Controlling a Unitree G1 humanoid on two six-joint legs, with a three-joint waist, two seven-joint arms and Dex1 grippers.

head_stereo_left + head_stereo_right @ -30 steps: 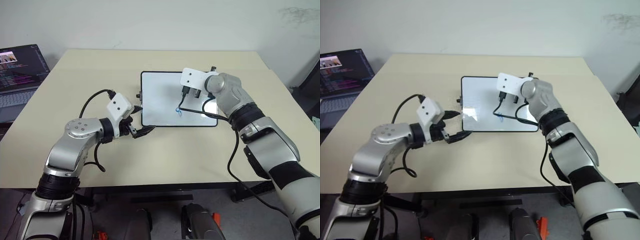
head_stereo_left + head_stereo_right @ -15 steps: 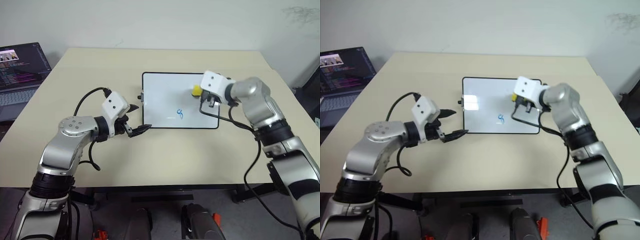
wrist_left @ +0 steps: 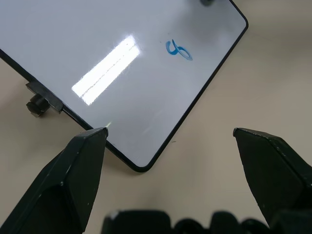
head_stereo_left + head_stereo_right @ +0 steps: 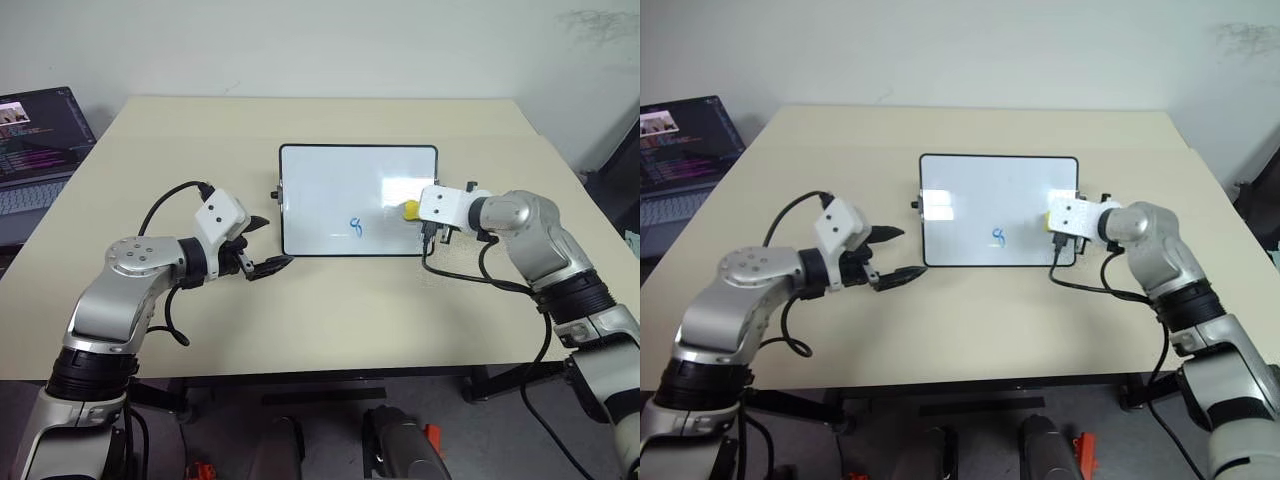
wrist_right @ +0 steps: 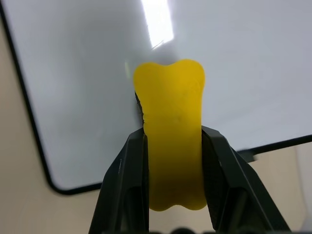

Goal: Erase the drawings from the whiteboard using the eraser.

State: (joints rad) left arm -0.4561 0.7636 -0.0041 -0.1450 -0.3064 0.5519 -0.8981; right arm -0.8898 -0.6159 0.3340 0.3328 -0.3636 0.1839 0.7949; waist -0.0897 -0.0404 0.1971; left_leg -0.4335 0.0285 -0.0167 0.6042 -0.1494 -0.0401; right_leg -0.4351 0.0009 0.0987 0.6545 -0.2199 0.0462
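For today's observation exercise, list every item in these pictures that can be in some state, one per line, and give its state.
whiteboard: flat on the table, mostly wiped.
drawing: one blue squiggle, not erased.
eraser: squeezed between the right gripper's fingers, at the board's right side.
right gripper: shut on the eraser.
left gripper: open, holding nothing, by the board's near left corner.
laptop: open, screen lit.

Ahead of you: plain white wall [image 4: 330,40] behind beige rectangular table [image 4: 330,310]. Open laptop [image 4: 35,140] with dark, text-filled screen at far left, beside table. Dark floor [image 4: 940,440] visible under table's near edge.
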